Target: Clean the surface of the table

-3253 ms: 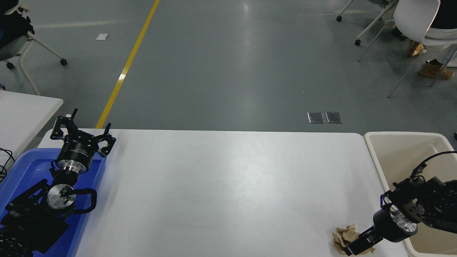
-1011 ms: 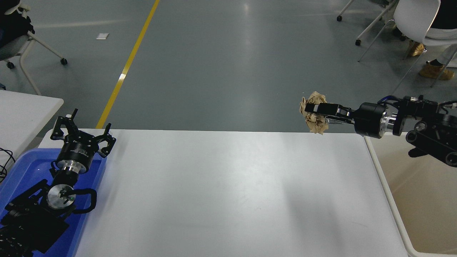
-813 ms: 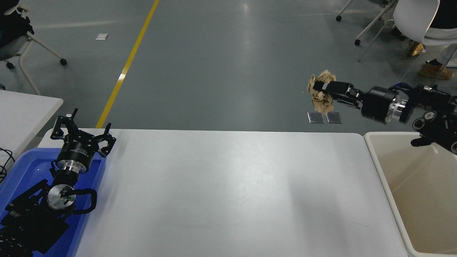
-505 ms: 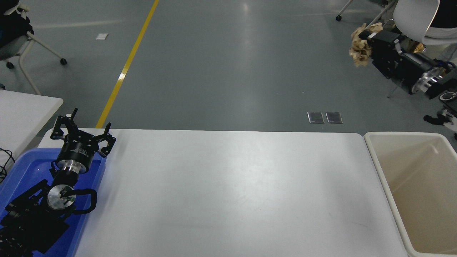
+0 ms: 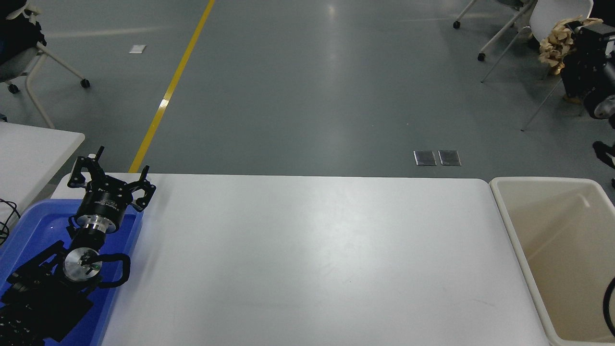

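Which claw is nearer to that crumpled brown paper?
The right claw: it is shut on the crumpled brown paper, raised at the upper right. The left claw sits open over the blue bin, far left.

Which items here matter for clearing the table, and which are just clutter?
Job:
large matte white tabletop
crumpled brown paper wad
right end effector, holding the wad
beige plastic tub

Clutter:
blue plastic bin
parked left end effector
white chair
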`<action>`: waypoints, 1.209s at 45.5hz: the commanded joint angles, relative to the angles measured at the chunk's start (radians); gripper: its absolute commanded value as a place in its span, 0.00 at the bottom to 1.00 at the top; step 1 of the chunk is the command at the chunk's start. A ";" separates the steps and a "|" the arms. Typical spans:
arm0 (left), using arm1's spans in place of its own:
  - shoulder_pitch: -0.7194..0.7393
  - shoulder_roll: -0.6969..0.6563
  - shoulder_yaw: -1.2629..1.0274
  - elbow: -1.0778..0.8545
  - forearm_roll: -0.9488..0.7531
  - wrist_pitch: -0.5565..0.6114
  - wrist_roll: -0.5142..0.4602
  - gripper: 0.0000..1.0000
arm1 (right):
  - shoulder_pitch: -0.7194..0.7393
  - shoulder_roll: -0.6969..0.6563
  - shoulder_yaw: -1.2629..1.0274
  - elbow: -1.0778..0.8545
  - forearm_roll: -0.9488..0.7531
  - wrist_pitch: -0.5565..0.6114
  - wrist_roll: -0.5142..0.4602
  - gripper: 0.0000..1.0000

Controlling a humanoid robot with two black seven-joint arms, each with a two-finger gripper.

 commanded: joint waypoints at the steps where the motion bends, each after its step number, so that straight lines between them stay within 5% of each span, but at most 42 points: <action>1: 0.000 0.000 0.000 0.001 0.000 0.000 0.000 1.00 | -0.052 0.009 0.099 -0.073 0.072 -0.001 -0.026 0.00; 15: 0.000 0.000 0.000 -0.001 0.000 0.000 0.000 1.00 | -0.120 0.003 0.048 -0.081 0.298 0.033 -0.095 0.00; 55: 0.000 0.000 0.000 -0.001 0.000 0.000 0.000 1.00 | -0.419 0.026 -0.021 -0.191 0.286 -0.005 -0.097 0.00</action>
